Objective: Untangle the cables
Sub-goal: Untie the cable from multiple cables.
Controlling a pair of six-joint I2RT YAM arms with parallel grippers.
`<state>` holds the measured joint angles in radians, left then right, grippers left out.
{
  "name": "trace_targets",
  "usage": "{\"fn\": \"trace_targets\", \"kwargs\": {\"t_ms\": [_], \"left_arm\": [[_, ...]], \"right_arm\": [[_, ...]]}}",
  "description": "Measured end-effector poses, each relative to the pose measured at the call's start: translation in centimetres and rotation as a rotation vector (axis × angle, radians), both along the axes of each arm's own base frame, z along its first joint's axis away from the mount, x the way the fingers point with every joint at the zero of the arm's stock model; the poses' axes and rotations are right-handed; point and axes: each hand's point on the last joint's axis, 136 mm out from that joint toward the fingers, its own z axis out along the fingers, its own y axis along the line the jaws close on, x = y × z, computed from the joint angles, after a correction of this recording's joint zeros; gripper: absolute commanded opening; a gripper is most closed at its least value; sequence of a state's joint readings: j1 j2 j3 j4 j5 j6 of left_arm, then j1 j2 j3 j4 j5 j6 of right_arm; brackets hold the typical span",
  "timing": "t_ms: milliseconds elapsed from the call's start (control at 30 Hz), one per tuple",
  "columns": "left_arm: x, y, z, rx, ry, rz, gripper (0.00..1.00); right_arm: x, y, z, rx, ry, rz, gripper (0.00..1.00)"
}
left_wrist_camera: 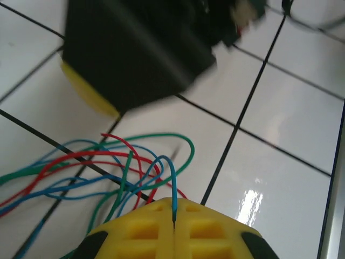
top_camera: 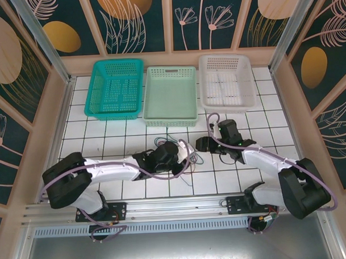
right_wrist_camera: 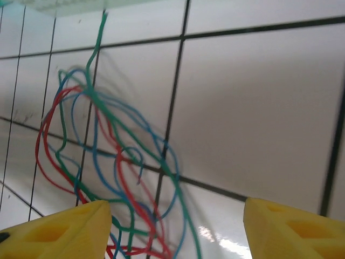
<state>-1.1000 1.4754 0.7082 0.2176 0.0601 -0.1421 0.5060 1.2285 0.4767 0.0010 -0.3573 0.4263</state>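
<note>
White-and-black arms (top_camera: pixel 112 168), yellow fingertips (left_wrist_camera: pixel 145 232)

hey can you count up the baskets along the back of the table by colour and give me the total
Teal basket: 1
Pale green basket: 1
White basket: 1
Total: 3

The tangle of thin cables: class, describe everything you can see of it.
The tangle of thin red, blue and green cables lies in loose, overlapping loops on the white tiled table. They look like flexible, plastic-coated wire. The shut, yellow-fingered left gripper pinches the end of one blue cable.
</note>
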Motion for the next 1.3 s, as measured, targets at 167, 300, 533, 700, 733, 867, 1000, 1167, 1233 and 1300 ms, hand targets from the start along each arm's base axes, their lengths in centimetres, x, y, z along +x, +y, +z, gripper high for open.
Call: {"fn": "trace_targets", "kwargs": {"t_ms": [167, 300, 533, 700, 733, 867, 1000, 1167, 1233, 1300], "left_arm": [[1.1, 0.5, 3.1, -0.059, -0.044, 0.059, 0.0], [3.1, 1.8, 5.6, -0.119, -0.066, 0.149, 0.0], [6.1, 2.4, 10.1, -0.214, -0.104, 0.26, 0.0], [6.8, 1.9, 13.5, -0.291, -0.12, 0.277, 0.0], [6.9, 1.9, 14.2, -0.306, -0.123, 0.28, 0.0], [7.1, 1.7, 16.2, -0.351, -0.13, 0.285, 0.0], [7.1, 1.5, 16.9, -0.376, -0.12, 0.285, 0.0], [7.1, 1.3, 17.5, -0.423, -0.091, 0.3, 0.0], [7.1, 1.3, 17.8, -0.444, -0.077, 0.309, 0.0], [7.2, 1.3, 18.0, -0.458, -0.065, 0.316, 0.0]], "right_arm": [[0.5, -0.1, -0.9, -0.05, -0.003, -0.021, 0.68], [1.4, -1.4, -1.6, -0.094, 0.005, -0.096, 0.68], [2.1, -1.6, -0.5, -0.079, -0.038, -0.121, 0.67], [2.3, -1.5, 1.1, -0.053, -0.09, -0.123, 0.68], [2.3, -1.6, 1.5, -0.047, -0.106, -0.123, 0.68], [2.3, -1.7, 2.9, -0.025, -0.154, -0.124, 0.69], [2.1, -1.7, 3.9, -0.005, -0.197, -0.116, 0.71], [0.9, -1.2, 4.2, 0.024, -0.253, -0.078, 0.73], [0.2, -0.6, 4.2, 0.023, -0.284, -0.045, 0.74], [-0.6, -0.1, 4.4, 0.027, -0.324, -0.013, 0.74]]}}
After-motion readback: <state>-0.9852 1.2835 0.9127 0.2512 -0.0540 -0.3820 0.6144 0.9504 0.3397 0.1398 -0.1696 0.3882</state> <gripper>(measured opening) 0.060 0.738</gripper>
